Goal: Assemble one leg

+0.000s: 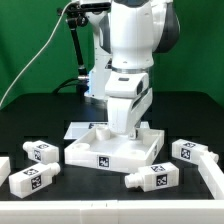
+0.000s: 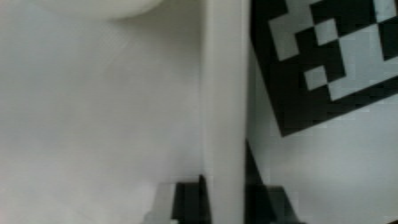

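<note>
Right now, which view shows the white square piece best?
Exterior view: most of the square piece shows, below the arm. The wrist view gives only blurred white surfaces and part of a tag, owner unclear.

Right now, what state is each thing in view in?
end effector: down at the square tray-like piece; closed.
square tray-like piece: flat on the table, no leg visibly fitted.
rear leg at the exterior view's left: loose, lying on the table.
front leg at the exterior view's left: loose, lying.
front leg at the exterior view's right: loose, lying.
rear leg at the exterior view's right: loose, lying.
</note>
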Robot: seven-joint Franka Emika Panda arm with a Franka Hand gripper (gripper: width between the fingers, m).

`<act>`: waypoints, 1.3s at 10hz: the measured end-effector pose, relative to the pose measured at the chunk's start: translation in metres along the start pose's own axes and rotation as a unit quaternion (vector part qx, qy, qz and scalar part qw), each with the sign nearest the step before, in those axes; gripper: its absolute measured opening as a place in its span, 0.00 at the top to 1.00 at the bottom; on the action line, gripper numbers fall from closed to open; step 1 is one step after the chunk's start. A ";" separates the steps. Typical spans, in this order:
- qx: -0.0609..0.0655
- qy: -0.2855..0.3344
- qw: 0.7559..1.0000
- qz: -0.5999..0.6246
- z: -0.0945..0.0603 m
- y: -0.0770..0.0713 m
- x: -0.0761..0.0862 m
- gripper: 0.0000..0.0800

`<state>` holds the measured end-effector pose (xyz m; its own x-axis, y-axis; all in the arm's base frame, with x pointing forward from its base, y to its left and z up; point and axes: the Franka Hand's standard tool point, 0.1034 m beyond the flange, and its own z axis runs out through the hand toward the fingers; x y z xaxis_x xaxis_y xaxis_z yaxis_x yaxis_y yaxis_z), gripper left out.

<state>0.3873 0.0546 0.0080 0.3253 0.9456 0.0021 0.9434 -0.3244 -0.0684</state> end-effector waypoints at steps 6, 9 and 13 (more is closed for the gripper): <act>-0.021 0.007 0.997 -0.076 -0.003 0.053 0.010 0.93; -0.025 0.007 0.995 -0.094 -0.004 0.064 0.016 0.93; -0.021 0.001 0.988 -0.153 -0.006 0.087 0.010 0.93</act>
<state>0.4731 0.0357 0.0081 0.0250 0.9995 0.0179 0.9994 -0.0246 -0.0231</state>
